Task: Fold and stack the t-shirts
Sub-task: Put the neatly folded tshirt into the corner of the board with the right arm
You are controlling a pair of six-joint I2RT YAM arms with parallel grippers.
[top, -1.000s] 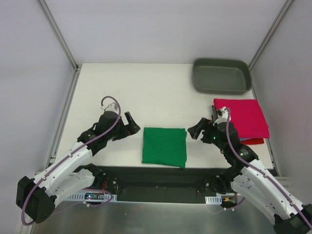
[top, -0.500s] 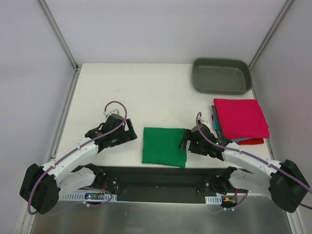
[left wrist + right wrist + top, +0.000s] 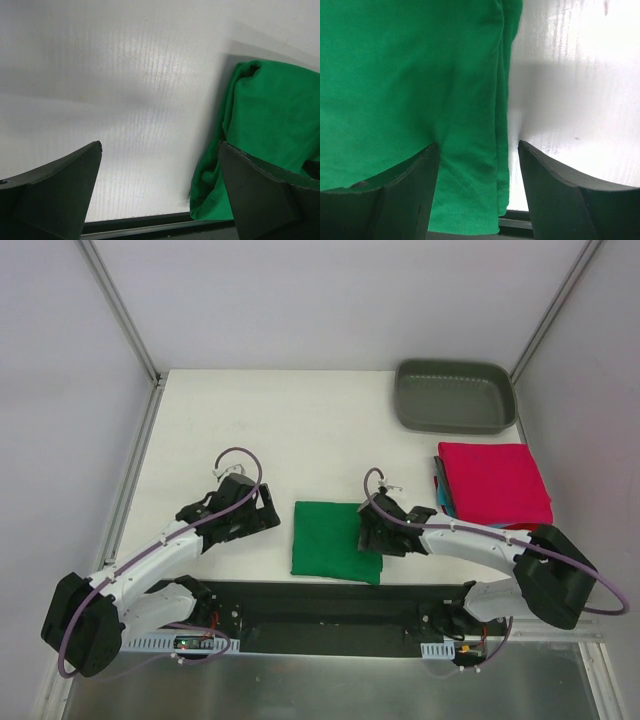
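Note:
A bright green t-shirt (image 3: 335, 540) lies folded flat near the table's front edge. My right gripper (image 3: 372, 530) is low over its right edge. In the right wrist view the green t-shirt (image 3: 410, 75) fills the left side, and the right gripper (image 3: 478, 144) straddles the cloth's edge: one finger presses on the cloth, the other is over bare table. The jaws stand apart and are not clamped. My left gripper (image 3: 272, 512) rests just left of the shirt. Its wrist view shows the left gripper (image 3: 160, 145) wide open over bare table, with the green t-shirt (image 3: 270, 120) by its right finger.
A stack of folded t-shirts sits at the right edge: a crimson-pink one (image 3: 495, 482) on top, with teal (image 3: 442, 495) and red (image 3: 520, 530) edges showing beneath. A grey plastic tray (image 3: 455, 395) stands at the back right. The black front rail (image 3: 330, 600) runs just below the green shirt.
My right arm swung left from beside the stack and dropped onto the green shirt's right edge, its jaws narrowing. My left arm lowered a little toward the shirt's left side and then stayed still.

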